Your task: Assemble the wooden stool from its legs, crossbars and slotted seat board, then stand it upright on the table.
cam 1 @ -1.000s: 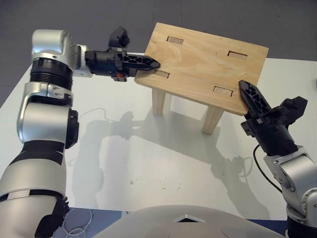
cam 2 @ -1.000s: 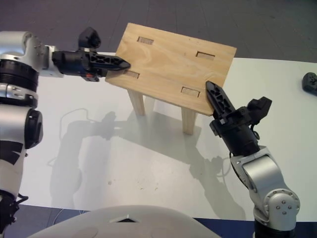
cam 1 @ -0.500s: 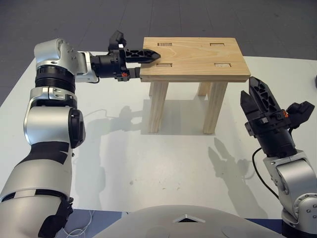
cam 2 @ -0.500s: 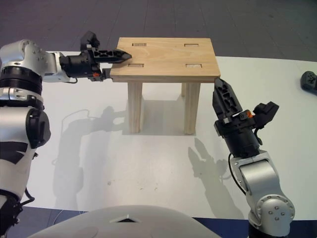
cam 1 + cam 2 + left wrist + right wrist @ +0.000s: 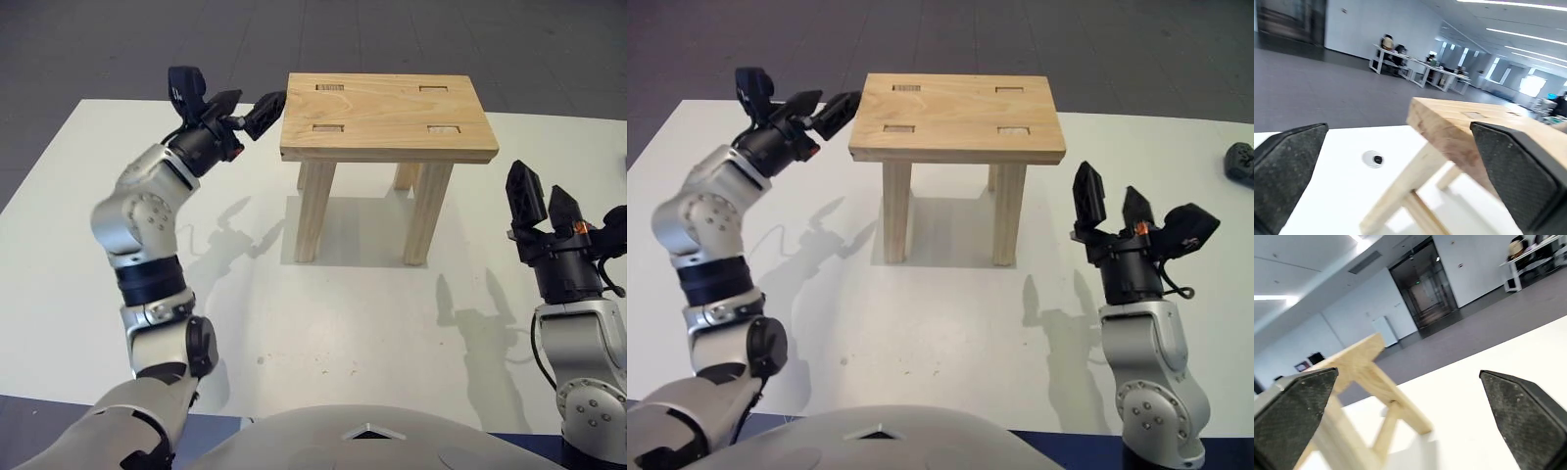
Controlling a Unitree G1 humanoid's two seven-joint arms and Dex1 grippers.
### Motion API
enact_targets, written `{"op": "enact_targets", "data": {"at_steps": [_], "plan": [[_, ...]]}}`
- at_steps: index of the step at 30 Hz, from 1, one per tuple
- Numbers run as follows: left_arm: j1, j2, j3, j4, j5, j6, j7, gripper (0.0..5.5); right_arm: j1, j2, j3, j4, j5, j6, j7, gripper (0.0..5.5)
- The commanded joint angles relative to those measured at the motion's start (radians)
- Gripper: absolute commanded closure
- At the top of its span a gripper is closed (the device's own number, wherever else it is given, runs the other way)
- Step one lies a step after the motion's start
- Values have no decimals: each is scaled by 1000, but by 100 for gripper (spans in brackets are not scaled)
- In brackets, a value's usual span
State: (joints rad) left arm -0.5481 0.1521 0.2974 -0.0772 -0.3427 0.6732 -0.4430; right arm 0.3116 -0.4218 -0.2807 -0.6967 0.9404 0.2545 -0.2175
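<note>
Your white counter carries the wooden stool, which stands upright with its legs down on the surface. It sits between your two pincers. The left pincer is just beside the left end of the seat board, and the right pincer is near the right-hand legs but apart from them. Past the right pincer, at the counter's far right edge, lies a small dark object. Ahead of the left pincer, a small round disc rests on the white top.
</note>
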Motion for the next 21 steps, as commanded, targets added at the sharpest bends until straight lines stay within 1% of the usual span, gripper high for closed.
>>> {"op": "enact_targets", "data": {"at_steps": [1, 4, 8, 11, 13, 16, 21], "plan": [[131, -139, -98, 30, 225, -326, 300, 10, -117, -27, 45, 229, -331, -22, -14, 14], [132, -155, -135, 86, 282, -444, 362, 10, -173, 1, 46, 329, -385, -35, 40, 14], [119, -173, -160, 134, 280, -510, 388, 10, -242, 22, 57, 408, -393, -26, 141, 14], [112, -158, -172, 152, 281, -544, 378, 10, -261, 30, 47, 421, -382, -14, 209, 14], [110, -142, -159, 178, 271, -558, 373, 10, -288, 33, 58, 442, -403, -16, 242, 14], [85, -97, -130, 238, 257, -600, 359, 10, -359, 53, 87, 548, -469, -53, 278, 14], [-28, -29, -86, 398, 228, -644, 340, 10, -396, 117, 104, 593, -574, -135, 258, 14]]}}
